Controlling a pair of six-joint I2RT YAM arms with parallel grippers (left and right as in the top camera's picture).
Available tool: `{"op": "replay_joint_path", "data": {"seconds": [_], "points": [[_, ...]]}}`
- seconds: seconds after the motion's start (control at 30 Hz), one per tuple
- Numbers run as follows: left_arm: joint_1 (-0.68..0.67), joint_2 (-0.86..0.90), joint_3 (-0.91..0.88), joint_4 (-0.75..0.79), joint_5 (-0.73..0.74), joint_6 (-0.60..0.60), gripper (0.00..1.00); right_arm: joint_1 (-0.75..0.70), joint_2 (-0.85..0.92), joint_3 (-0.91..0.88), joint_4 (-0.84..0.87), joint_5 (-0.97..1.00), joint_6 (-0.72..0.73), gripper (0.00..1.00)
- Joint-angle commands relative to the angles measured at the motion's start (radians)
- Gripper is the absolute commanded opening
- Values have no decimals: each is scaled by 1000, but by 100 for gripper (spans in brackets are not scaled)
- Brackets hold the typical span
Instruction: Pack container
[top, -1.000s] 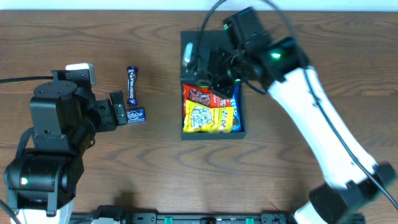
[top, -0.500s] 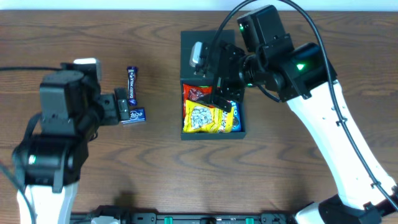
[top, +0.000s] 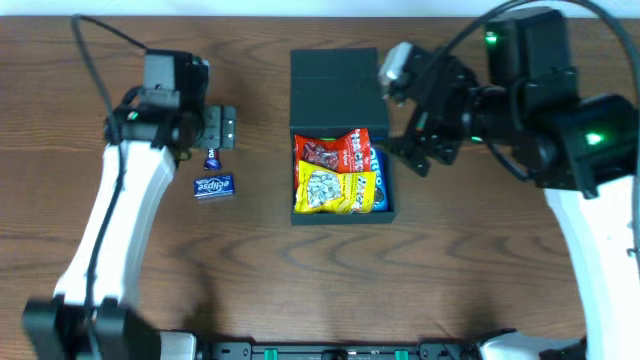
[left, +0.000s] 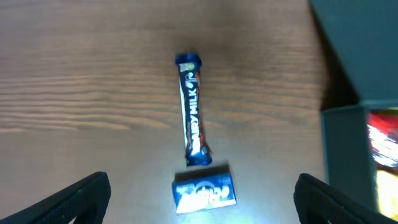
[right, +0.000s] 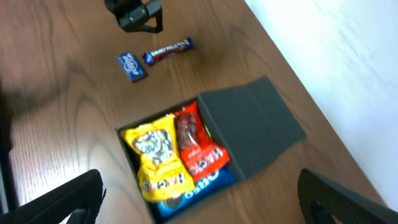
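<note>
Right gripper (top: 425, 145) pulled back right of container (top: 335, 80), jaws wide | left gripper (top: 222, 128) left of container over chocolate bar (left: 191, 112), jaws wide

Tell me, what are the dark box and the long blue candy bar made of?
The box looks like stiff card or thin board: flat matte panels, a folded flap lid, no shine. The candy bar probably wears thin plastic film: a glossy printed wrapper with flattened ends.

We list one table (top: 300, 290): brown wood grain, evenly lit. Beyond its far edge we note a plain white surface (right: 348, 50) (wall or floor, we cannot tell). Along the near edge, a dark rail (top: 330, 350) with green fittings.
</note>
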Motion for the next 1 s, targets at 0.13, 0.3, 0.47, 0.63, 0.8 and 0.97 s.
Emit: {"op": "replay_joint_path", "data": {"seconds": [0.13, 0.3, 0.47, 0.63, 0.8, 0.97], "points": [[32, 214, 11, 86, 6, 18, 95, -66, -13, 5, -66, 2, 25, 99], [66, 309, 12, 135, 78, 18, 95, -71, -13, 5, -84, 2, 25, 99], [107, 378, 12, 158, 149, 14, 96, -71, -13, 5, -80, 2, 24, 99], [121, 438, 12, 155, 167, 7, 94, -71, -13, 5, -67, 2, 25, 99], [118, 457, 12, 151, 170, 2, 83, -71, -13, 5, -52, 2, 25, 99], [119, 457, 11, 151, 158, -1, 65, -70, -13, 5, -51, 2, 25, 99]]}}
